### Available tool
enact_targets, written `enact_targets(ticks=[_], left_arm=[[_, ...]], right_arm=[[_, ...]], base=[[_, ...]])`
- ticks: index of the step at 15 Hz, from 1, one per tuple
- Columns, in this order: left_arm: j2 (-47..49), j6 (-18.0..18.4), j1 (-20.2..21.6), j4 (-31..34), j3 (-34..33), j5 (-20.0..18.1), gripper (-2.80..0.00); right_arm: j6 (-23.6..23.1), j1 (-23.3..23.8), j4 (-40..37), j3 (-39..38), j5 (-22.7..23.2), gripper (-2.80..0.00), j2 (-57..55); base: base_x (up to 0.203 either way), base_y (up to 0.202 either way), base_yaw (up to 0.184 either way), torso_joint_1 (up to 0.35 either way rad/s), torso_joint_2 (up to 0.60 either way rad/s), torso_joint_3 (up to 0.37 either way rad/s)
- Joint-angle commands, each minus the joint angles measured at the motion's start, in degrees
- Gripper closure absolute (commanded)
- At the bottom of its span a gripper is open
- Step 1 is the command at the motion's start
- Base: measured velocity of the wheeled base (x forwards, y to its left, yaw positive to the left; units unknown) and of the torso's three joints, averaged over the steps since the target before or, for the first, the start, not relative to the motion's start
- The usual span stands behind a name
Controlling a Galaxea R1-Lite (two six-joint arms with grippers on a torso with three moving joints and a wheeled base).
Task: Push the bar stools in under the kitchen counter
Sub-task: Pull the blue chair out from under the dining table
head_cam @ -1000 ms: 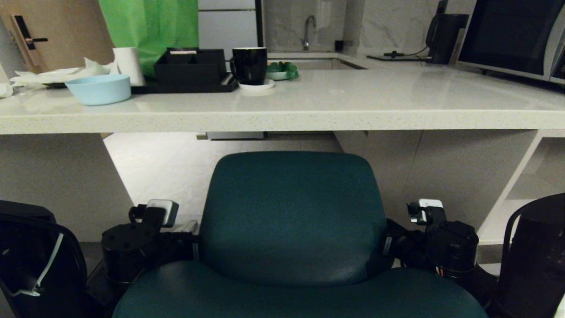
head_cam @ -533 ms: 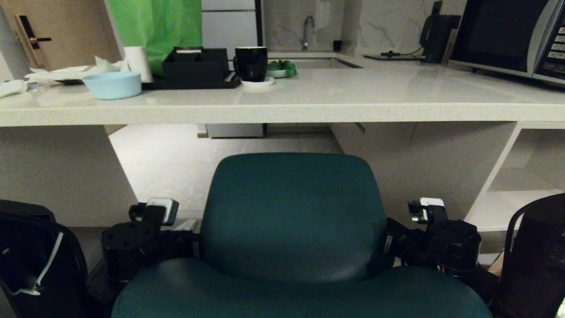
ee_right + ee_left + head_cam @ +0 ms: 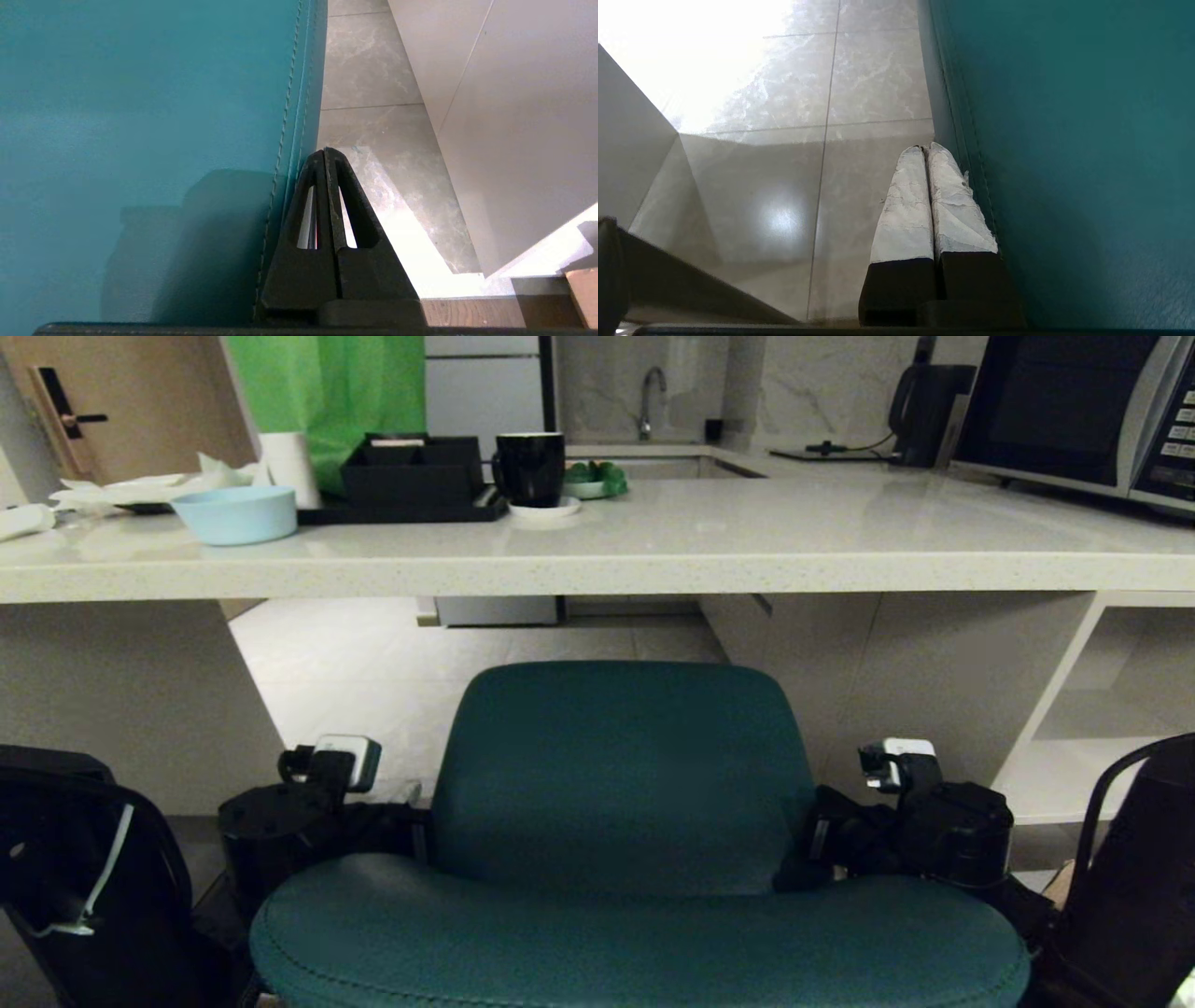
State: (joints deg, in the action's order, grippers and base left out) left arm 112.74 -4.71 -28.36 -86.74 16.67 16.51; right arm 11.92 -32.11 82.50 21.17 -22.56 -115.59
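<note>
The teal bar stool stands straight in front of me, its padded seat facing the gap under the kitchen counter, an off-white speckled slab. Its back fills the bottom of the head view. My left gripper is shut, its white-taped fingers lying along the left edge of the stool seat. My right gripper is shut too, its black fingers against the right edge of the seat. Both wrists flank the seat. The stool's legs are hidden.
Pale counter side panels stand left and right of the tiled gap. A shelf cubby opens at right. The top carries a light blue bowl, black mug, black tray and microwave.
The whole view shifted first, so the camera moved. Since then the stool has slid away from me toward the counter, its back's near edge now showing, with both shut grippers moving along beside its seat.
</note>
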Motion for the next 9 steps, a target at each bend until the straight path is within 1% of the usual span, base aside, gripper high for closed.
enact_targets(ticks=[1,5,9], left_arm=[[-0.22,-0.05,0.64,-0.93,1.18,0.46,0.0],[1.33,0.15,3.6,-0.93,4.4,0.33,0.0],[3.74,-0.02,7.59,-0.93,5.08,0.15,0.0]], right_arm=[[0.21,0.46,1.08,1.06,-0.29,0.0,1.05],[0.21,4.47,0.91,4.92,-0.29,0.0,0.89],[0.95,7.59,0.99,4.34,-0.1,0.0,0.79]], base=[[0.0,0.0,0.0,0.0,0.0,0.0],[0.0,0.0,0.0,0.0,0.0,0.0],[0.0,0.0,0.0,0.0,0.0,0.0]])
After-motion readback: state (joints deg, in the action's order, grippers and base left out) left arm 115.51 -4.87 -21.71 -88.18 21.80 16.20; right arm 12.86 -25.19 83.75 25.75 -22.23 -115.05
